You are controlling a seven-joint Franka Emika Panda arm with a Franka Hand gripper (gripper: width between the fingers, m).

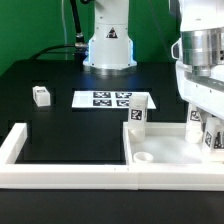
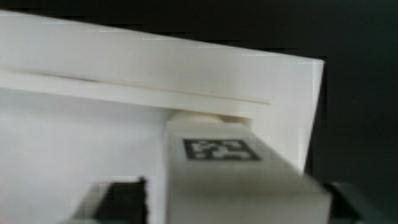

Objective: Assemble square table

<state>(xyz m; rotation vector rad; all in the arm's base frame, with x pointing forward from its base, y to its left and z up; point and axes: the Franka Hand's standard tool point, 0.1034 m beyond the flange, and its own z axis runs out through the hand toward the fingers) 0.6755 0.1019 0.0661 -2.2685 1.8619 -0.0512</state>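
Observation:
The white square table top [image 1: 170,148] lies at the exterior view's right, with a round socket [image 1: 145,157] in its near corner. One tagged white leg block [image 1: 138,116] stands upright at its far left corner. My gripper [image 1: 207,128] hangs over the top's right side, opening round a second tagged leg block [image 1: 212,138]. In the wrist view this leg block [image 2: 222,150] runs between my dark fingers [image 2: 121,200], with my gripper [image 2: 231,205] opening round it. The table top [image 2: 107,120] and its raised rim lie just beneath. A third leg block [image 1: 40,95] lies loose at the left.
The marker board [image 1: 108,98] lies flat mid-table. A long white bar frame [image 1: 60,172] runs along the front and turns up at the left end. The robot's base [image 1: 108,45] stands at the back.

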